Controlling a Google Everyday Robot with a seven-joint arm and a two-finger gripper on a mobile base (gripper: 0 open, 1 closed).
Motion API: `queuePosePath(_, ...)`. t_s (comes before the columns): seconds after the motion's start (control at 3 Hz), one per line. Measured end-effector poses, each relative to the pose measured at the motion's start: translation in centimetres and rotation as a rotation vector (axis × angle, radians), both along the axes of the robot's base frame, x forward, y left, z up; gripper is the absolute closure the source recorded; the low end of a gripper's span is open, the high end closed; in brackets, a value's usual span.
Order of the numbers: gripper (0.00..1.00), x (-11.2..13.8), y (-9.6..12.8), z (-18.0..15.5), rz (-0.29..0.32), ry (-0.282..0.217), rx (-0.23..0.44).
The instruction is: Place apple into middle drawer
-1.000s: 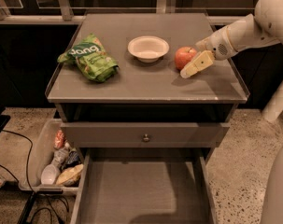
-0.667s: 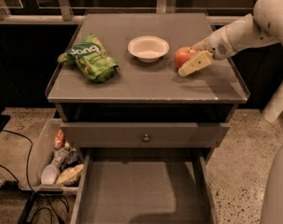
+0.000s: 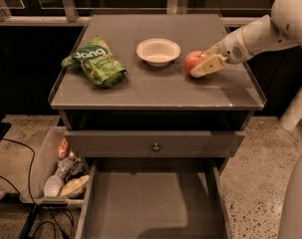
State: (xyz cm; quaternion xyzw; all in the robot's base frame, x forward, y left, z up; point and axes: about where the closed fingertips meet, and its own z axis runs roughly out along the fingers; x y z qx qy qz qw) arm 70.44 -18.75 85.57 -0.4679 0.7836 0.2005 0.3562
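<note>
**A:** Where is the apple (image 3: 191,59) sitting?

**B:** It is resting on the desk (image 3: 165,86), just right of the white bowl (image 3: 158,50). The end effector (image 3: 203,61) is sitting against its right side. I cannot tell whether it is gripping the fruit or only touching it.

**A:** What is worrying you?

**B:** If the hold is sitting off-centre, the round apple is likely rolling toward the bowl or slipping out during the lift. The middle drawer (image 3: 150,203) is standing open well below, under the closed drawer front (image 3: 115,144). A loose hold is risking a drop onto the floor (image 3: 250,183).
</note>
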Motion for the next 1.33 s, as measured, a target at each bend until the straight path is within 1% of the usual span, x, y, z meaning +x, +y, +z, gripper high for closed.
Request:
queuePosePath(0.33,0.88,0.0,0.0,0.0,0.000,0.000,0.000)
queuePosePath(0.67,1.00,0.0,0.0,-0.1,0.000,0.001,0.000)
queuePosePath(1.0,1.00,-0.9,-0.7,0.1,-0.017,-0.009,-0.002)
queuePosePath(1.33,1.00,-3.2,-1.5,1.6,-0.021,-0.059,0.009)
